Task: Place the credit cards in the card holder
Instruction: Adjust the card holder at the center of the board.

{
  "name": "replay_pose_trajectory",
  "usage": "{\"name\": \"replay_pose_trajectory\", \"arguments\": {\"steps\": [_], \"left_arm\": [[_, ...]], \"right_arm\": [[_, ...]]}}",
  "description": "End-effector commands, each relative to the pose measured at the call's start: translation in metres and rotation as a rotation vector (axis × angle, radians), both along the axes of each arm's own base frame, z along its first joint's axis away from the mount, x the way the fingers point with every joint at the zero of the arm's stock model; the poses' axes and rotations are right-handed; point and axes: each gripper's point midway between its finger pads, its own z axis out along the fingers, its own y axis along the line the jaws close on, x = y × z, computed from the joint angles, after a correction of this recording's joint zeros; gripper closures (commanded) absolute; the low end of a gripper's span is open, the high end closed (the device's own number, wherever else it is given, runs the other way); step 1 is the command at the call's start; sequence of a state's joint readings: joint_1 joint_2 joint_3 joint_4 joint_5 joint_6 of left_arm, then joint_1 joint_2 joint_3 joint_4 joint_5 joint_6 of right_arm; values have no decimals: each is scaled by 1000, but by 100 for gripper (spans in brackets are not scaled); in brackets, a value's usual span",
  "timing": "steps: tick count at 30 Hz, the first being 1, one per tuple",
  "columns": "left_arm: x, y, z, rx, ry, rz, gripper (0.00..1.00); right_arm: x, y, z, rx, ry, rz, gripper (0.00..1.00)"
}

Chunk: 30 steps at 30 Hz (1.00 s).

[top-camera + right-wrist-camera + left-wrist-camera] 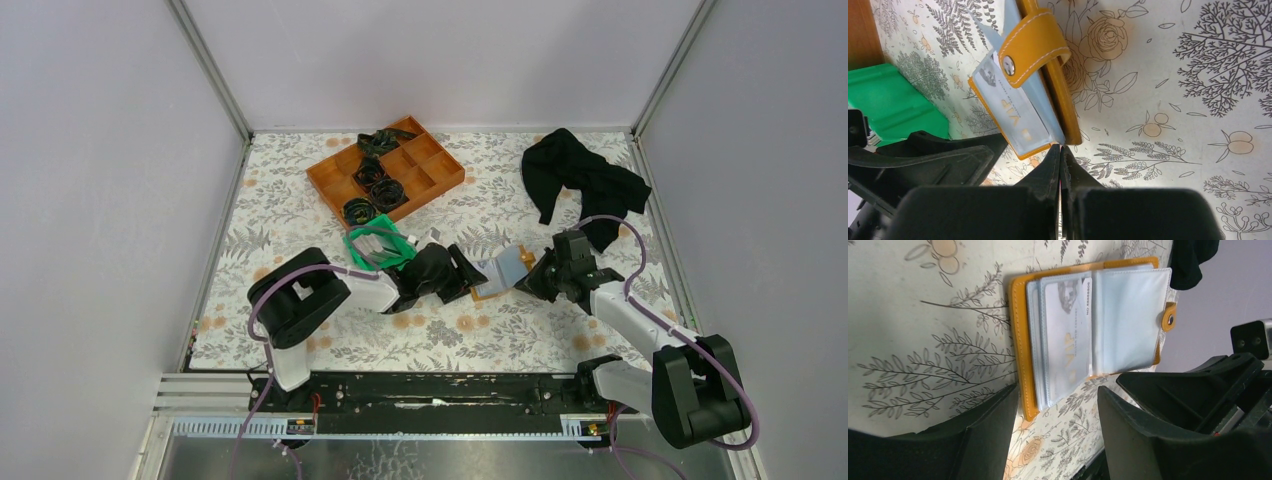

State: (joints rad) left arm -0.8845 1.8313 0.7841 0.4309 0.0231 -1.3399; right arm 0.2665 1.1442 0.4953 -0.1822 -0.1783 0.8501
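**Card holder** [1018, 340] lies open on the worktop [923, 315] between the two arms. Its pale sleeves face up and its snap tab [1168, 320] is folded out to one side. One card [1068, 340], marked VIP, sits in a clear sleeve and appears fully seated. The left gripper [1058, 392] hovers at the holder's near edge, fingers spread and empty, clear of the card. The right gripper [1060, 155] is clenched with its tip at the holder's orange edge. Whether it nips the leather cannot be told. A green bin [375, 245] stands just behind the left gripper.
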Motion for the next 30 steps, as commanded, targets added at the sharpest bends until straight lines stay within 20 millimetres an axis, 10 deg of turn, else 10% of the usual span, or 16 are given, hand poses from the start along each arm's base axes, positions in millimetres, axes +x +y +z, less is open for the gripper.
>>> {"name": "replay_pose_trajectory", "arguments": {"steps": [1,8,16,22,30], "left_arm": [[8,22,-13,126,-36,47,33],[15,4,-1,81,-70,16,33],[-1,31,-25,296,-27,-23,33],[-10,34,-40,340,-8,-39,33],[-11,31,-54,398,17,-83,33]], "right_arm": [[-3,4,1,20,-8,24,100],[-5,4,-1,15,-8,34,100],[3,-1,8,-43,-23,57,99],[1,-11,0,-79,-13,9,61],[10,-38,4,-161,-46,-109,48]]}}
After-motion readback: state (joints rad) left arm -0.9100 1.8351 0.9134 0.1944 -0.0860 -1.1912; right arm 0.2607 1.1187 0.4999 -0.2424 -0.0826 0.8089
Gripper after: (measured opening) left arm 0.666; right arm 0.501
